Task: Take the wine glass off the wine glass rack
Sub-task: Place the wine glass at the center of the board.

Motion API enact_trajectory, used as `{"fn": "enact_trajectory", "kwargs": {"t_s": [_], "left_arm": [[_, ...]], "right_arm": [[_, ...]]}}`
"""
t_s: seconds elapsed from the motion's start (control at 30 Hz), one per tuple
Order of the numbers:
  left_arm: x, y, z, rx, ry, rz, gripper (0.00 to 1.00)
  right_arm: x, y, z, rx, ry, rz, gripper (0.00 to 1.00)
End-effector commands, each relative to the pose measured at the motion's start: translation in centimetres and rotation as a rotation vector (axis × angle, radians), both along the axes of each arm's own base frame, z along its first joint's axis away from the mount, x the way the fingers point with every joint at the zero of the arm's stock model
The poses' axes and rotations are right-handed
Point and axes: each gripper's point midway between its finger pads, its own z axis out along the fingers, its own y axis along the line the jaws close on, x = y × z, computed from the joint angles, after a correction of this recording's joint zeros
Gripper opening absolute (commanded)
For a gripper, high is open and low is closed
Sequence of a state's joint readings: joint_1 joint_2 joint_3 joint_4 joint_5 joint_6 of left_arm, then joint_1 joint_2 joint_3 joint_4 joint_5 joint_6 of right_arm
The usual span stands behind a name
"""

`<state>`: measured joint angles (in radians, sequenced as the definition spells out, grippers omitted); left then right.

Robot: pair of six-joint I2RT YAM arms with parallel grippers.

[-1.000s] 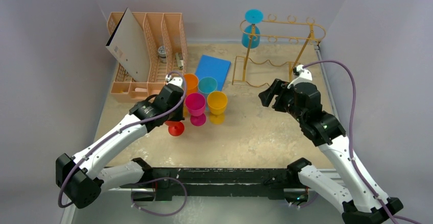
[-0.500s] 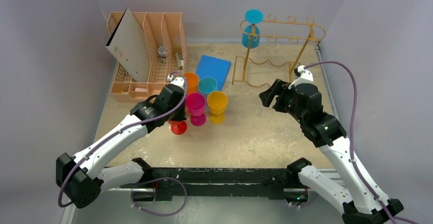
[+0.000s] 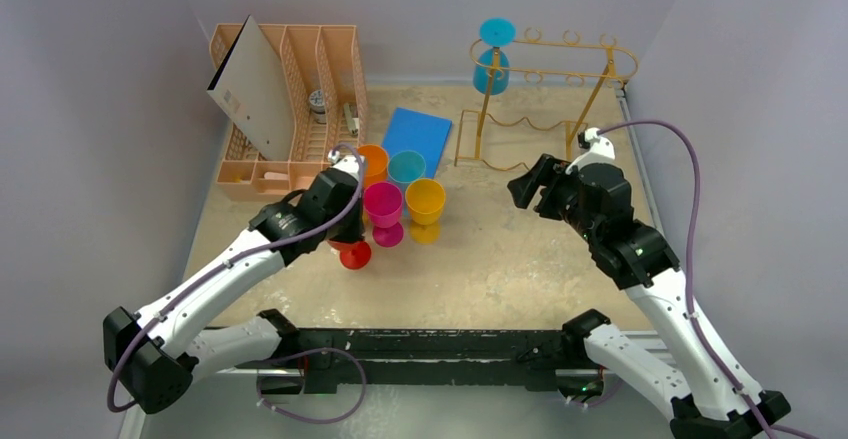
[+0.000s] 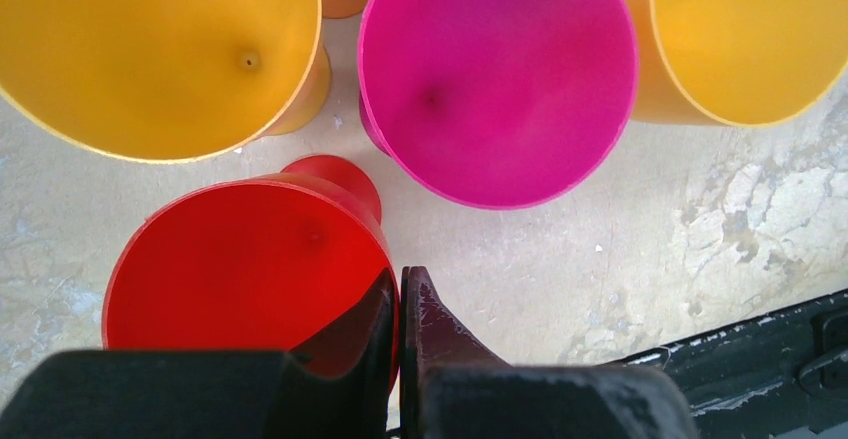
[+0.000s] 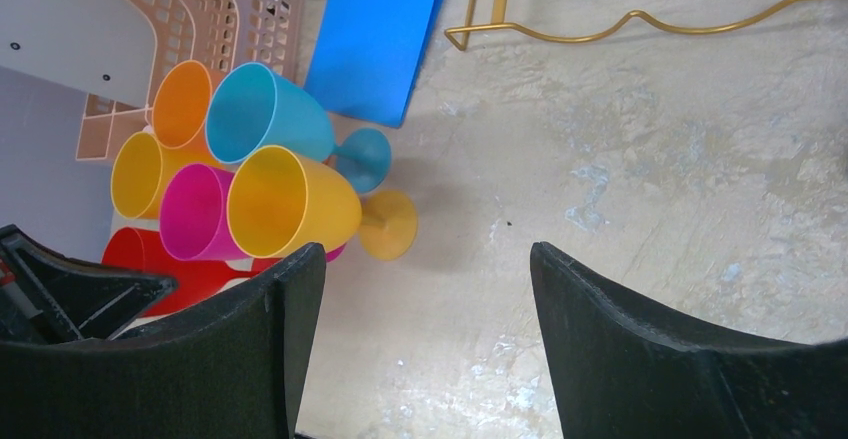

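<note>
The gold wire rack (image 3: 545, 79) stands at the back right. A blue wine glass (image 3: 492, 59) hangs upside down at its left end. My left gripper (image 3: 340, 221) is far from the rack, among coloured glasses, shut on the rim of a red wine glass (image 4: 240, 259), with one finger inside the bowl and one outside. The glass's foot shows in the top view (image 3: 354, 255). My right gripper (image 3: 530, 189) is open and empty over bare table in front of the rack. In the right wrist view (image 5: 425, 269) the rack's wavy lower bar (image 5: 640, 24) is ahead.
Orange (image 3: 373, 159), teal (image 3: 406, 167), magenta (image 3: 382, 204) and yellow (image 3: 425, 199) glasses stand in a cluster at centre left. A blue flat folder (image 3: 418, 137) lies behind them. A peach slotted organizer (image 3: 300, 69) with a grey board (image 3: 250, 84) stands at the back left.
My left gripper has shifted the red glass slightly to the right and towards me. The right arm has not moved.
</note>
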<state>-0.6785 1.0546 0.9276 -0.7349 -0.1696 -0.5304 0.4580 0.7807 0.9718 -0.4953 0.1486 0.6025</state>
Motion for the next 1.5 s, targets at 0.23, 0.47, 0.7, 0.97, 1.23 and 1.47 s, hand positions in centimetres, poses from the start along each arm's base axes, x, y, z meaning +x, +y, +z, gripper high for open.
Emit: {"fn": "enact_trajectory", "kwargs": {"t_s": [0.23,0.47,0.7,0.97,1.23,1.47], "left_arm": [[-0.9,-0.4,0.4,-0.02,0.009,-0.032,0.13],[-0.7,-0.9,1.3,-0.038,-0.006,-0.046,0.28],[-1.1,-0.7,5.0,-0.076,-0.069,-0.078,0.45],[-1.4,-0.8,8.4,-0.092,-0.12,-0.127,0.56],[0.0,-2.4,10.8,-0.149,-0.174,-0.146,0.62],[0.2,-2.3,12.6,-0.168,-0.23,-0.16,0.74]], "right_arm": [[0.5,-0.1,0.2,0.013,-0.013,-0.024,0.77],[0.4,-0.2,0.2,0.008,-0.015,-0.026,0.77],[0.3,0.0,0.5,0.005,-0.022,-0.01,0.78],[-0.7,2.6,2.7,-0.002,-0.07,0.202,0.78],[0.0,3.7,6.0,-0.095,-0.016,0.303,0.79],[3.6,4.8,10.4,-0.129,-0.041,0.292,0.79]]}}
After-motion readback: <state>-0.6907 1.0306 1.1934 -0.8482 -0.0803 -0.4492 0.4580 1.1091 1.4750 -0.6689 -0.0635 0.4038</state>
